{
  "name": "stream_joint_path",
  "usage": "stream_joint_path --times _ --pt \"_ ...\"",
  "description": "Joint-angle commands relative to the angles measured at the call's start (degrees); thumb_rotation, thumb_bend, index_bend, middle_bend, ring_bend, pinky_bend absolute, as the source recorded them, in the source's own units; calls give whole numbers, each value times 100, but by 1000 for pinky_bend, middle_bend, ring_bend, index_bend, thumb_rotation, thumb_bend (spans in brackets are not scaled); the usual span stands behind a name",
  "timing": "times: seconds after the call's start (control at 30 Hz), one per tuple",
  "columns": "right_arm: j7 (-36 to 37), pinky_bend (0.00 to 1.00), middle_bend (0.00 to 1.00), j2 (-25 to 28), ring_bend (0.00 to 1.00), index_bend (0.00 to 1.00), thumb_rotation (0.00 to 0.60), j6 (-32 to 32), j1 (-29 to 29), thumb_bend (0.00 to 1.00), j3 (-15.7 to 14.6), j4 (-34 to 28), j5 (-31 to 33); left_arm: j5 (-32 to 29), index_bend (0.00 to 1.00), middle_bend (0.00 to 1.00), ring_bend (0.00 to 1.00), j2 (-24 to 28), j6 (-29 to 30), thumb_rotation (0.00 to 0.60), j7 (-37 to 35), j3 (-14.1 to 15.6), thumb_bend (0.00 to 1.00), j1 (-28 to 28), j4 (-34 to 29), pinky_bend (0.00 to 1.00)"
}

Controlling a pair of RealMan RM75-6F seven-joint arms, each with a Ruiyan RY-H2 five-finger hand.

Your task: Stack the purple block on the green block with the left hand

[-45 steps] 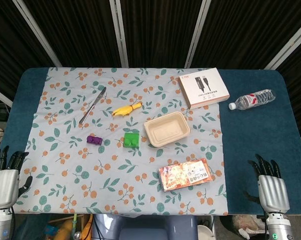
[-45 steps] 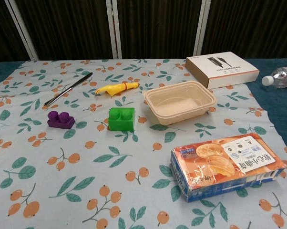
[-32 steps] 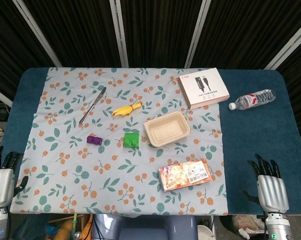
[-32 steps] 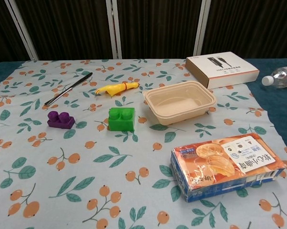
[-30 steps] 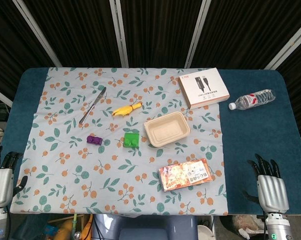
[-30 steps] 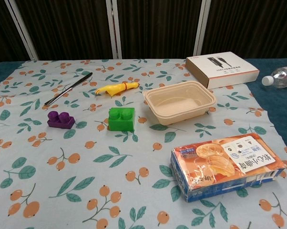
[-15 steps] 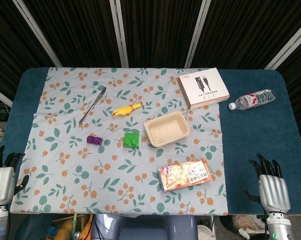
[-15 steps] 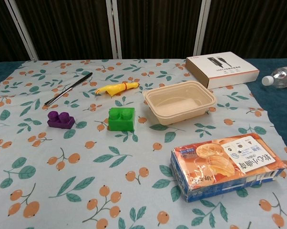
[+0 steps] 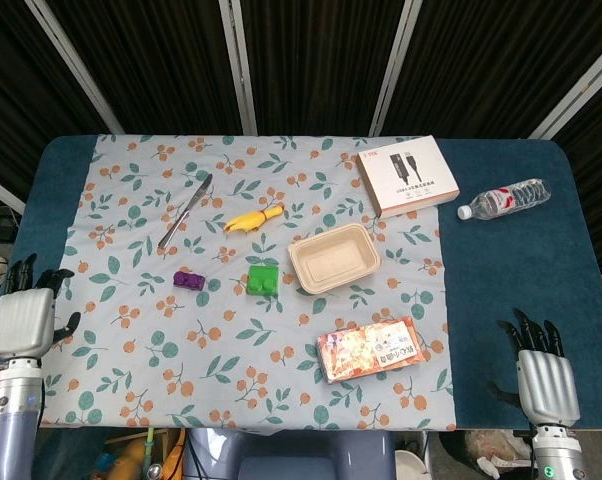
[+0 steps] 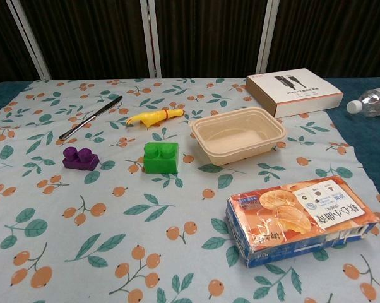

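1. Dark curtains hang behind a blue table [image 9: 511,270], most of it covered by a pale cloth [image 9: 141,330] printed with leaves and orange berries.
2. From the head view I see my left hand [image 9: 23,318] at the near left edge of the table, fingers apart and holding nothing, well apart from both blocks.
3. My right hand [image 9: 545,372] sits at the near right corner, also empty, fingers pointing up and slightly spread.
4. On the cloth left of centre, the purple block [image 10: 80,158] rests flat, studs up, touching nothing.
5. Near it, to its right, stands the green block [image 10: 161,157], which is taller, with studs also on top and free of cover.
6. I judge the purple block to be light, rigid plastic with smooth sides, so it could slip or skid if I pinch it loosely.
7. A sensible hold would be across its two long side walls, low enough to leave the studs and underside free for seating on the green studs.
8. It looks like a low, two-stud toy brick, deep violet and glossy.
9. Other things lie around: a table knife [image 9: 185,210], a yellow toy [image 9: 253,220], a beige tray [image 9: 334,258], a snack box [image 9: 372,349], a white box [image 9: 407,176] and a water bottle [image 9: 504,199].
10. Nothing has been stacked yet; the reach is the step ahead.
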Motion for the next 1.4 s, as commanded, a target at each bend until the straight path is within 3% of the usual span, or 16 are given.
stream_joint_path --times 0.03,0.6,1.4 --pt "-18 0 97 -23 132 208 600 -15 12 150 13 17 38 -523 264 275 8 -247 -353 600 358 -246 315 -450 240 6" --pt "-9 0 97 -9 132 208 600 -34 35 151 80 43 231 -1912 265 256 8 -972 -788 600 1660 -491 315 -1798 903 6" --pt "46 0 97 10 132 208 600 -28 57 151 124 83 393 -2625 263 255 8 -2325 -1050 600 2336 -18 316 -2986 2273 6"
